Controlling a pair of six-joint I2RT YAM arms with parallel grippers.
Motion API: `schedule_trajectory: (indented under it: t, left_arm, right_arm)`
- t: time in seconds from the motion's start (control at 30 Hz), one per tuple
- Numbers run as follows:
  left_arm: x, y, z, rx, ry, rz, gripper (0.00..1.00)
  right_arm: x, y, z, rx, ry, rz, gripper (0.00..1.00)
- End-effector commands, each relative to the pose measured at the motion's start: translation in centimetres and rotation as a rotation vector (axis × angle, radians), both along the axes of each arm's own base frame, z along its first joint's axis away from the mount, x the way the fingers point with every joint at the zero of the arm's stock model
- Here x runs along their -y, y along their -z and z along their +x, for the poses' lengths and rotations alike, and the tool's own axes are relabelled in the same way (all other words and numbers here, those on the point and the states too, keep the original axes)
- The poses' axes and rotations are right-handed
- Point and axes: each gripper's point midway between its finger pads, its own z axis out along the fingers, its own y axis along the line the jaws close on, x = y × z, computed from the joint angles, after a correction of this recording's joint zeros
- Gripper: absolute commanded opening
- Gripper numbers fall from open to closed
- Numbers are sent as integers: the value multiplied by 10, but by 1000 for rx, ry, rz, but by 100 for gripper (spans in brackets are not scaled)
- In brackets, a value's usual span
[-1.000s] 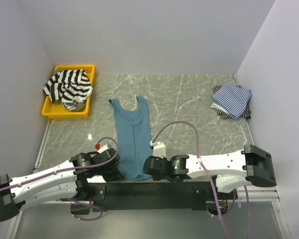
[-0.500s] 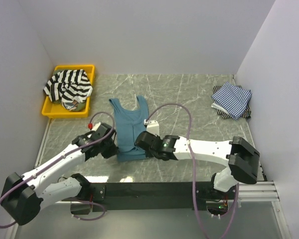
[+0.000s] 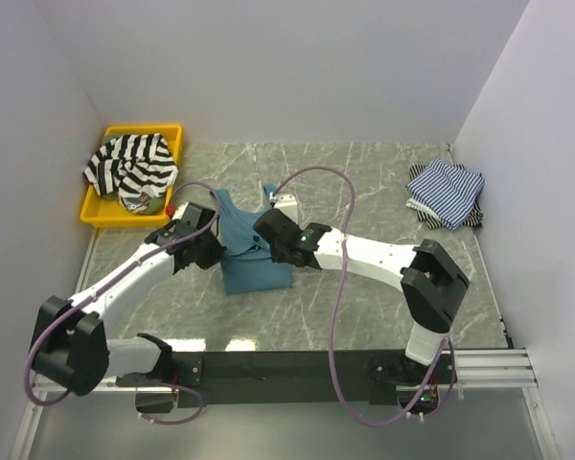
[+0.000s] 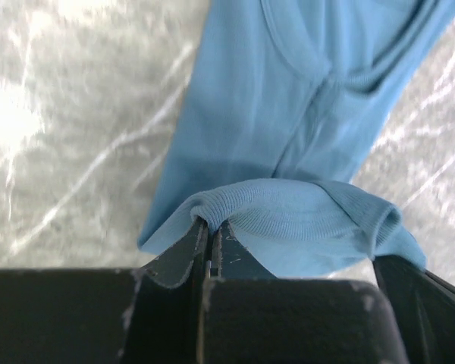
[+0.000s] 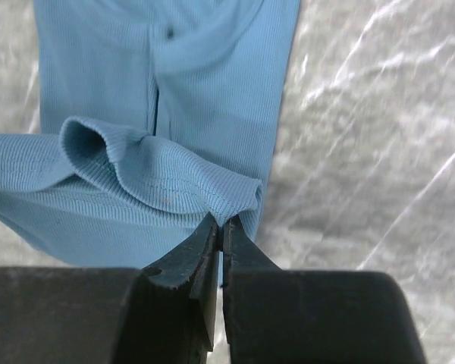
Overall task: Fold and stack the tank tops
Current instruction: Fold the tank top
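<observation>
The teal-blue tank top [image 3: 254, 264] lies mid-table, its near hem lifted and doubled back toward the straps. My left gripper [image 3: 214, 251] is shut on the hem's left corner; in the left wrist view [image 4: 210, 221] the cloth [image 4: 288, 114] bunches at the jaws. My right gripper [image 3: 271, 247] is shut on the hem's right corner, and the right wrist view [image 5: 221, 220] shows the ribbed cloth [image 5: 197, 91] pinched. A black-and-white striped tank top [image 3: 129, 168] lies in the yellow tray [image 3: 96, 213]. Thin blue-and-white striped tops [image 3: 446, 192] lie folded at the back right.
The marble tabletop [image 3: 364, 307] is bounded by white walls on the left, back and right. The arms' purple cables [image 3: 345, 206] arch over the table's middle. The black base rail [image 3: 287, 369] runs along the near edge.
Both grippers have carried the teal top's near hem from the front edge toward the back, folding the lower part up over the upper part. The visible cloth has become shorter.
</observation>
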Motion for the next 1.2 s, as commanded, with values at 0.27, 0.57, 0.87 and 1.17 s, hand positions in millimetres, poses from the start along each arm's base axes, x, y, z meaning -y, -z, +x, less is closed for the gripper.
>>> schedule_trajectory:
  t: [0.27,0.57,0.87,1.17]
  left_arm:
    - [2,9,69,67,39,-63,23]
    - [7,-28,94,200,65,-143,67]
    - [-8,0,69,84,-58,-136,48]
    - [-17,8,72,51,-150,-113,41]
  right_arm:
    - [-21,-7,60,8,-10,52,31]
    - [-4,-23,64,30,39,86,57]
    - [-24,-16,48,-13,-71,157,52]
    - [-36,11,39,-65,-123,89,49]
